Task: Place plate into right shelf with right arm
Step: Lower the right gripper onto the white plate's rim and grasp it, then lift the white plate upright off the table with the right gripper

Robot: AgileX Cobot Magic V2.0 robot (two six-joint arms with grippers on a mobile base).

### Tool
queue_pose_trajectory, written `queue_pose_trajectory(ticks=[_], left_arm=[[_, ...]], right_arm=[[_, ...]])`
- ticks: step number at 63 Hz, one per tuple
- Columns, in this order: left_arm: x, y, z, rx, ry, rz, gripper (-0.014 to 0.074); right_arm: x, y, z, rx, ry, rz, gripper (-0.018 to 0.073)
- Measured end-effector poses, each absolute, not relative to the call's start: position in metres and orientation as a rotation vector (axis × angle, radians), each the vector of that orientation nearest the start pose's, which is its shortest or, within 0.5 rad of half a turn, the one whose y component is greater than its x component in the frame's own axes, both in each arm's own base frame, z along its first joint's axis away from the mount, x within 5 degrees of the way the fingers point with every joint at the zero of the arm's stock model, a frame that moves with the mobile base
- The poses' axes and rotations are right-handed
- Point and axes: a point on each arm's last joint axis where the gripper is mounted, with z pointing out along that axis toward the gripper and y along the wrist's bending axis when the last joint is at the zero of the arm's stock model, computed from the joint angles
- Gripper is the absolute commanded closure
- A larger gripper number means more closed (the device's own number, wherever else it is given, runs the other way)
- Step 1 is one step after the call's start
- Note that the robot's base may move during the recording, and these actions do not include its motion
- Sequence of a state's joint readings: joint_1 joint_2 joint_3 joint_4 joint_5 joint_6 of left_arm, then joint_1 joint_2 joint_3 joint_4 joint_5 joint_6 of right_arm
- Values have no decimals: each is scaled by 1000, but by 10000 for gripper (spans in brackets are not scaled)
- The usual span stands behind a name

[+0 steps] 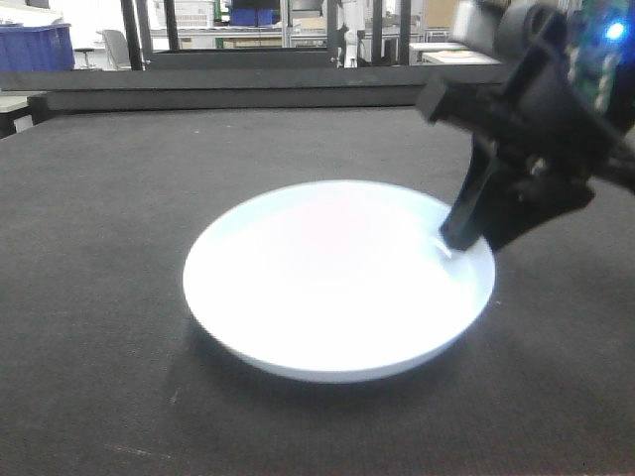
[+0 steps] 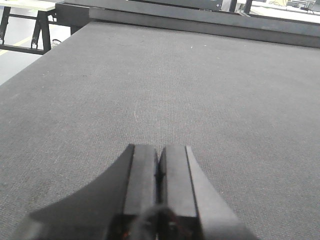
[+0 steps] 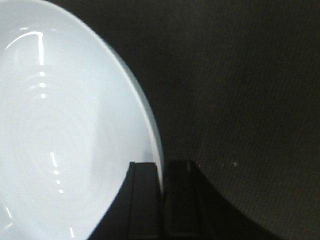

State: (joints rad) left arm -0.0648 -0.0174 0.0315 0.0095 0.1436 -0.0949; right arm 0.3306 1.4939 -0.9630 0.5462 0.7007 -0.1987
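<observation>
The white round plate (image 1: 337, 278) is held up off the dark grey table mat (image 1: 99, 248). My right gripper (image 1: 466, 236) comes down from the upper right and is shut on the plate's right rim. In the right wrist view the rim of the plate (image 3: 75, 125) runs between the two black fingers of the gripper (image 3: 161, 167), one finger inside the plate and one outside. My left gripper (image 2: 158, 150) is shut and empty, over bare mat. The right shelf is not clearly in view.
A raised dark ledge (image 1: 248, 94) runs along the table's far edge. Beyond it stand blue bins (image 1: 35, 45) at the far left and metal frames (image 1: 298, 25). A trestle leg (image 2: 35, 32) shows past the table's left edge.
</observation>
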Motion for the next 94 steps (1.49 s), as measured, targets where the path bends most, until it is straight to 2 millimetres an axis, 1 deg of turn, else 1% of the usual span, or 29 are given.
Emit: queue_pose_trajectory(ticks=[2, 10, 16, 17, 21, 27, 28, 33, 37, 48, 51, 61, 71, 82, 89, 94], left_arm=[[56, -4, 190, -18, 1642, -114, 643], [56, -4, 190, -18, 1642, -114, 643], [56, -4, 190, -18, 1642, -114, 643], [56, -4, 190, -18, 1642, -114, 643], [56, -4, 190, -18, 1642, -114, 643], [56, -4, 190, -18, 1642, -114, 643], [56, -4, 190, -18, 1642, -114, 643], [56, -4, 190, -18, 1642, -114, 643], [56, -4, 190, -18, 1642, -114, 643], [56, -4, 190, -18, 1642, -114, 643], [56, -4, 190, -18, 1642, -114, 643], [56, -4, 190, -18, 1642, -114, 643], [56, -4, 190, -18, 1642, -114, 643], [56, -4, 190, -18, 1642, -114, 643], [56, -4, 190, -18, 1642, -114, 643], [56, -4, 190, -18, 1642, -114, 643]], right_arm=[[265, 123, 252, -259, 2652, 632, 503], [244, 114, 293, -305, 2501, 614, 503], [221, 104, 326, -342, 2364, 589, 503], [219, 103, 328, -345, 2354, 586, 503], [199, 94, 350, -374, 2252, 548, 503], [172, 81, 373, -402, 2122, 484, 503], [164, 78, 378, -404, 2089, 474, 503], [140, 66, 389, -405, 1979, 431, 503], [116, 56, 396, -396, 1872, 404, 503], [64, 34, 394, -332, 1609, 394, 503], [54, 30, 390, -313, 1549, 392, 503], [34, 20, 371, -259, 1401, 385, 503], [32, 16, 352, -222, 1335, 377, 503], [42, 18, 331, -200, 1339, 361, 503], [45, 18, 324, -196, 1346, 357, 503], [46, 18, 323, -196, 1349, 357, 503]])
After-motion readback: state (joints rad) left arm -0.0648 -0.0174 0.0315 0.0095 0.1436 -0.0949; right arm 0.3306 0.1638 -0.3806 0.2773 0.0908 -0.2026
